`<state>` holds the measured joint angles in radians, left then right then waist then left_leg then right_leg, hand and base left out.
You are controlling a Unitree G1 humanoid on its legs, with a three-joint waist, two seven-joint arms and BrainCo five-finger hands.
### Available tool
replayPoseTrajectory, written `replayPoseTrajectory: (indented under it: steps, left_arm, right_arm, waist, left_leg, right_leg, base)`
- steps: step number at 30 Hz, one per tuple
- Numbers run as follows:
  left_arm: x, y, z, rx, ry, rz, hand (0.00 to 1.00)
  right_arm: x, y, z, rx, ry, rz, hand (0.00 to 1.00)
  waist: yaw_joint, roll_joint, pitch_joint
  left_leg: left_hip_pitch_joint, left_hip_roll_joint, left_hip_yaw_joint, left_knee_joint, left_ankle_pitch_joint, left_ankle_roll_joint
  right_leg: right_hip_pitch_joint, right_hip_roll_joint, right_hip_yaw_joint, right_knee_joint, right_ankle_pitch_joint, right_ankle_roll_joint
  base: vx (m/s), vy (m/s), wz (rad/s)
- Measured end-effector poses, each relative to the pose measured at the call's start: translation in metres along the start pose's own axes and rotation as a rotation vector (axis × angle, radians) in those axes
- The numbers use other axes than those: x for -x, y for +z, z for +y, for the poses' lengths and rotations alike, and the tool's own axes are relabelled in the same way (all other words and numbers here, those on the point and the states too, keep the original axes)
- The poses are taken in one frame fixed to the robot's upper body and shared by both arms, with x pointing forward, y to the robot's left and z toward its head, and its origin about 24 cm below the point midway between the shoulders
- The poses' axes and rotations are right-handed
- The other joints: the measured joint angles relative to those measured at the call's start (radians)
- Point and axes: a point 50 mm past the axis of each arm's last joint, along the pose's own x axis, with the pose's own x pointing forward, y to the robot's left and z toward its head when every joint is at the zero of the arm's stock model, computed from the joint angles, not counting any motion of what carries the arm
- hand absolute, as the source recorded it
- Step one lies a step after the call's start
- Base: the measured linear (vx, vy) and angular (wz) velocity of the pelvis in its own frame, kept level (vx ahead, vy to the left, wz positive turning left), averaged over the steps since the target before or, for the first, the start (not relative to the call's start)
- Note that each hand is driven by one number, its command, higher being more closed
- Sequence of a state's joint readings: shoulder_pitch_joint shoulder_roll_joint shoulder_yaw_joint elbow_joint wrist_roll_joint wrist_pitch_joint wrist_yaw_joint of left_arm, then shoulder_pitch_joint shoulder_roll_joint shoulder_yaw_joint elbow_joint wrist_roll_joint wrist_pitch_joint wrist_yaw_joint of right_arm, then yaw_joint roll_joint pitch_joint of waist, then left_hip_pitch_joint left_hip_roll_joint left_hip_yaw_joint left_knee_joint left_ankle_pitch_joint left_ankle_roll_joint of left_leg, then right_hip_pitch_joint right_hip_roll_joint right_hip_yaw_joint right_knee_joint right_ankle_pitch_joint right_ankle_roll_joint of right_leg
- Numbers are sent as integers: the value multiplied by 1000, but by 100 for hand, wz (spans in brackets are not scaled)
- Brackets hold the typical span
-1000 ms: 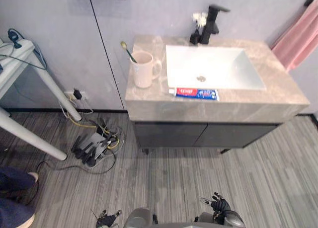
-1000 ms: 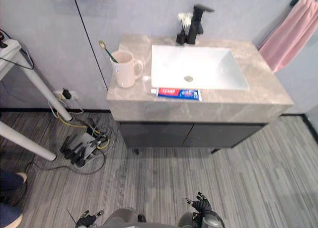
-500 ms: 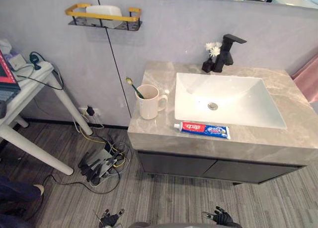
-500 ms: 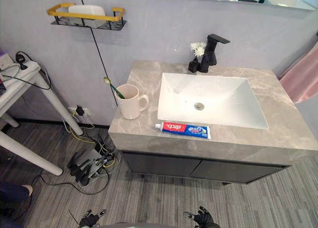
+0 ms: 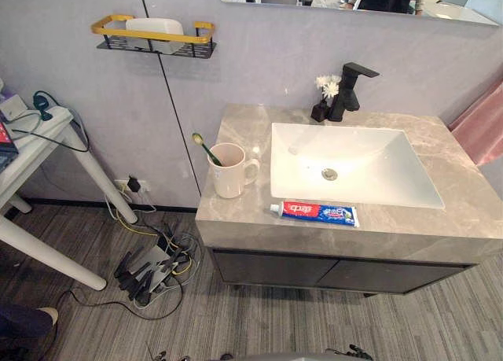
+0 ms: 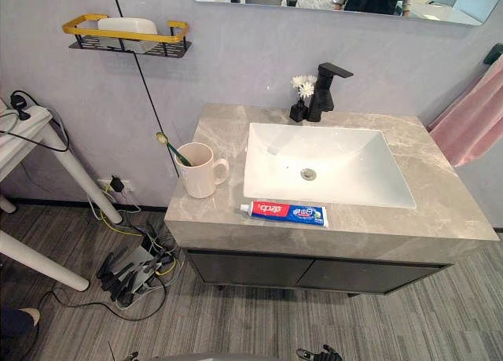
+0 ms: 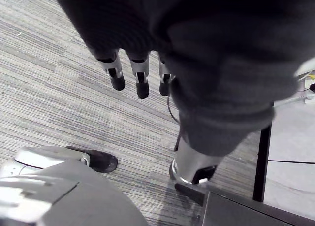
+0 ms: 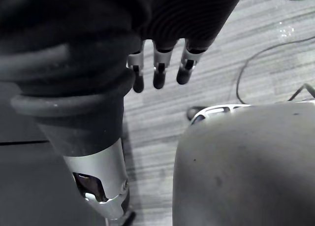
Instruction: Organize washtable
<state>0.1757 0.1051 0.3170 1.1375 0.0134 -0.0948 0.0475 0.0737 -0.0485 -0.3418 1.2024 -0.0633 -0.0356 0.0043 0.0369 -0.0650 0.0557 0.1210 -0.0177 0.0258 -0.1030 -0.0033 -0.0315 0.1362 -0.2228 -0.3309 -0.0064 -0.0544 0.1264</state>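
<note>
A grey stone washtable (image 5: 233,217) holds a white basin (image 5: 369,176). A cream mug (image 5: 230,171) with a green toothbrush (image 5: 204,148) in it stands left of the basin. A red and blue toothpaste tube (image 5: 314,212) lies flat along the front edge of the basin. Behind the basin stands a black faucet (image 5: 350,90) with a small vase of white flowers (image 5: 325,86) beside it. My left hand (image 7: 140,76) hangs low over the floor with straight fingers, holding nothing. My right hand (image 8: 159,68) hangs the same way, far below the countertop.
A gold-railed wall shelf (image 5: 153,37) with a white soap bar hangs upper left. A pink towel (image 5: 481,123) hangs at the right. A white table (image 5: 39,152) stands left, with power strips and cables (image 5: 149,263) on the floor. Dark cabinet doors (image 5: 338,271) sit under the counter.
The camera has tilted upward, so the whole picture has shifted: more wall, shelf and mirror show. My hands have sunk to the bottom edge. Nothing on the counter has moved.
</note>
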Motion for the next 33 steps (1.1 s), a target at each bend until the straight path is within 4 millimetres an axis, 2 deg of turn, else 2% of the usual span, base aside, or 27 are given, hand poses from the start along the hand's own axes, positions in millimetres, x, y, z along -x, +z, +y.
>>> replayPoseTrajectory:
  steps: [14,22,27,30,33]
  left_arm:
    - [0,-1,0,8,1,1,0]
    - [1,-6,3,56,19,19,0]
    - [3,-18,8,228,65,59,0]
    - [9,-36,16,373,126,102,0]
    - [14,-45,47,598,264,102,0]
  right_arm:
    - [0,1,0,7,-5,-22,0]
    - [0,2,1,24,-2,-34,0]
    - [1,1,0,16,-5,-31,0]
    - [1,-3,-3,-8,-12,-23,0]
    - [4,-14,-9,-33,-28,1,0]
  waist:
    - [-4,3,1]
    - [-21,5,1]
    - [-17,7,2]
    - [-10,8,2]
    - [14,11,1]
  left_leg:
    - [-7,1,3,-1,0,0]
    - [-10,2,6,0,0,0]
    - [-11,2,2,-1,0,0]
    - [-14,2,-4,-1,0,0]
    - [-25,1,-32,0,0,0]
  right_leg:
    - [-4,1,1,-2,-1,1]
    - [-3,3,1,-4,0,1]
    - [-3,3,0,-4,-1,1]
    - [-3,3,-4,-4,-2,1]
    - [1,3,-34,-4,-10,-2]
  base:
    - [0,0,0]
    - [0,0,0]
    - [0,0,0]
    - [0,0,3]
    - [20,-22,27]
